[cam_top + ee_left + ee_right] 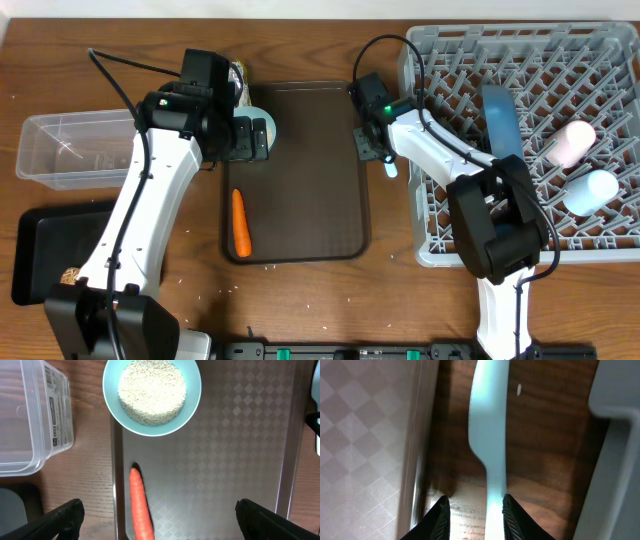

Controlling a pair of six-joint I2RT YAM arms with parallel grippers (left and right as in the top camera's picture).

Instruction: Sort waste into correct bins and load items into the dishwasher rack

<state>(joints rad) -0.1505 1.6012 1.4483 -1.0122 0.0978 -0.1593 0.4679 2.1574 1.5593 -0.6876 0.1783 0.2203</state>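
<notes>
A pale bowl (151,395) full of white rice stands at the top-left corner of the dark brown serving tray (310,170). An orange carrot (140,505) lies along the tray's left edge. My left gripper (160,517) is open above the tray, with the carrot well below its fingers and the bowl ahead. My right gripper (476,515) is low over the wood between the tray and the rack. It is open round the handle of the pale knife (490,435), which lies against the right finger. The grey dishwasher rack (440,240) holds the blue plate (500,120), pink cup (570,143) and light blue cup (590,190).
The clear tub (70,150) stands at the left. The black tray (40,240) in front of it holds a brown food lump (70,275). Loose rice grains (235,290) dot the table by the serving tray's front edge.
</notes>
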